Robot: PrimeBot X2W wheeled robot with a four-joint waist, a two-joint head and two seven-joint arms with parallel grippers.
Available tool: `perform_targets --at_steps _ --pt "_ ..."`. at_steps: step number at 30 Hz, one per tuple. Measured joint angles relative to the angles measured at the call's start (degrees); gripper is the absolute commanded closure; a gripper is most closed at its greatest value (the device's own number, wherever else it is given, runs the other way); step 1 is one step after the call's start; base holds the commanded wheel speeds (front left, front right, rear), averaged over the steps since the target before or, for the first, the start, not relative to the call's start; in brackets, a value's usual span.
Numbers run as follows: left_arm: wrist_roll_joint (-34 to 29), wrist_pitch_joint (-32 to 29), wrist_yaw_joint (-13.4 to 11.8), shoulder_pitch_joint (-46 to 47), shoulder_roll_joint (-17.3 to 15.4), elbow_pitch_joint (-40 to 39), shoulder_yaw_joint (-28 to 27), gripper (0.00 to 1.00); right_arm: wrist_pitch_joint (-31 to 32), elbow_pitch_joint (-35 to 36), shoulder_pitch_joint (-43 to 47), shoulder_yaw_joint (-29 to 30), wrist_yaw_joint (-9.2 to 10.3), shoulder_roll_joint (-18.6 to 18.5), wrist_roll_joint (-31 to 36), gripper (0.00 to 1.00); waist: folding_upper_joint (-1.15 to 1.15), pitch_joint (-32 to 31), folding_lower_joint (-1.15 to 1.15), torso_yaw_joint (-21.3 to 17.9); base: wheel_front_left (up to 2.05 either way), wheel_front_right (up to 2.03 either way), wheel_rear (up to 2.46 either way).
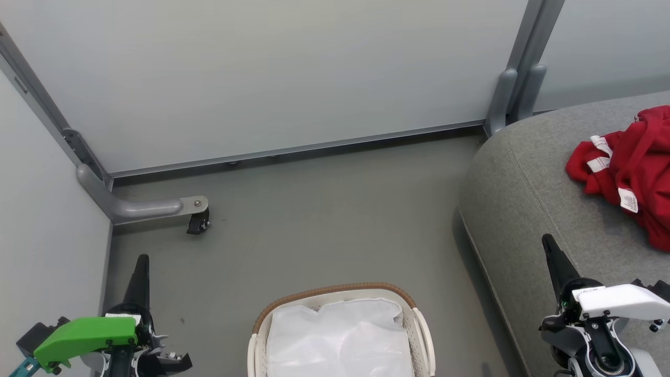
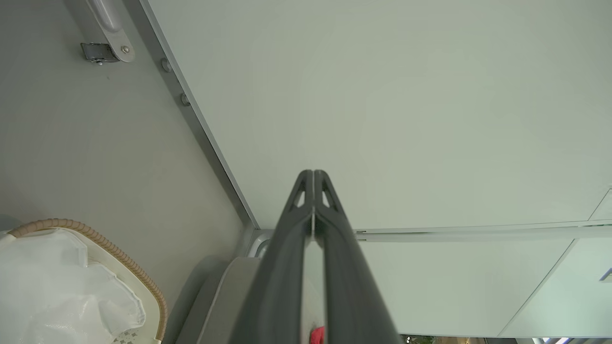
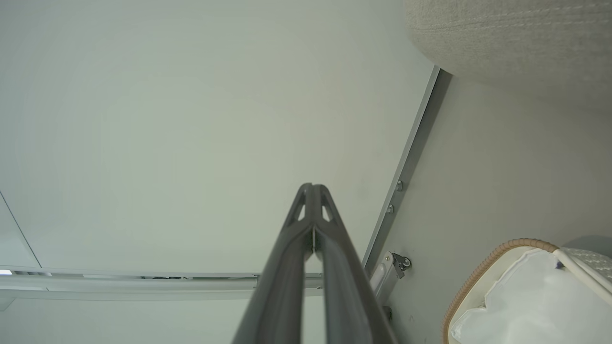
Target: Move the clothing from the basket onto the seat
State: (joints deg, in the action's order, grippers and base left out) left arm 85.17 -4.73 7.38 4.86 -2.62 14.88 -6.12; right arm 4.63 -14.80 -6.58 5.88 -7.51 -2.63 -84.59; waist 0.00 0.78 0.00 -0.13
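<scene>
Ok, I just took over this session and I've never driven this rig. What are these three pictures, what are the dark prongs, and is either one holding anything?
The wide picture comes from the robot's head, looking down. The dark prongs are its two grippers: left gripper at lower left, right gripper at lower right. The other two pictures come from cameras on each wrist, looking along that gripper's own fingers. In both wrist views the fingertips meet with nothing between them, so both are shut and hold nothing. On the floor stands the basket, showing its white liner and no red in what is visible. The clothing, a red heap, lies on the grey seat at the right.
</scene>
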Motion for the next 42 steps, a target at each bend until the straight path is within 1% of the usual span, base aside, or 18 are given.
perform_targets --at_steps 19,42 --pt "7.11 -1.79 0.00 1.05 -0.04 -0.80 -0.35 1.00 1.91 0.67 0.05 0.62 0.01 -0.05 -7.69 1.00 0.00 -0.60 0.00 0.13 0.00 0.00 0.00" --pt "7.14 -1.82 0.00 1.10 -0.05 -0.86 -0.36 1.00 1.92 0.70 0.07 0.65 0.01 -0.07 -7.72 1.00 0.00 -0.60 0.00 0.13 0.00 0.00 0.00"
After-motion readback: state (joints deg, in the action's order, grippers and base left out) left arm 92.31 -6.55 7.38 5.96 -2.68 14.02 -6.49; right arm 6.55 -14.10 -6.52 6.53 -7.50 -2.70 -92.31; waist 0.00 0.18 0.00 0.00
